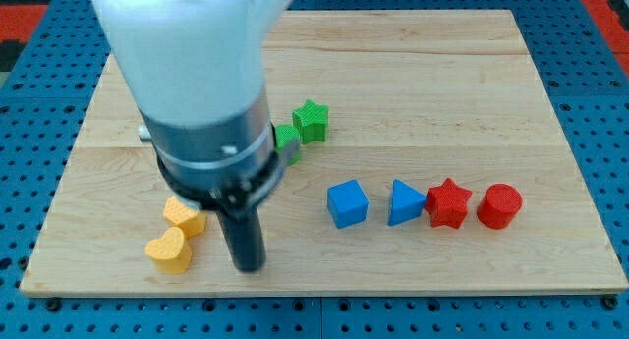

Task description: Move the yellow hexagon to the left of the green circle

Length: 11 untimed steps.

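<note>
The yellow hexagon lies at the view's lower left of the wooden board, touching a yellow heart just below it. The green circle is mostly in view, only its left edge hidden behind my arm, next to a green star. My tip sits on the board just right of the two yellow blocks, a small gap from the hexagon.
A blue cube, a blue triangle, a red star and a red cylinder form a row at the view's right. The board's bottom edge lies close below my tip.
</note>
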### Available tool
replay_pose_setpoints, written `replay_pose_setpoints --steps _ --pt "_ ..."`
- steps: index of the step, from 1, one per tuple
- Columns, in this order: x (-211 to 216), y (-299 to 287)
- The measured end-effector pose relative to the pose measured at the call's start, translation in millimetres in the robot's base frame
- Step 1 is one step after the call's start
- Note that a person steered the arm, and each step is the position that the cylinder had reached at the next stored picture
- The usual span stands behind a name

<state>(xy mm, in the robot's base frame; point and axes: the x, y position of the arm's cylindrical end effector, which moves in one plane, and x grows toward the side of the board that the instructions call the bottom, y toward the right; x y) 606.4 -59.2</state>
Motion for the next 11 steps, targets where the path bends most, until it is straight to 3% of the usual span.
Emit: replay_pose_setpoints --steps 1,3,4,6,7,8,9,11 --pt "12 7" --pt "2 -74" --pt "-24 -113" --pt "-64 -89" --pt "-40 -77" --pt "-61 -48" --pt "-107 -49" --pt "-133 -87"
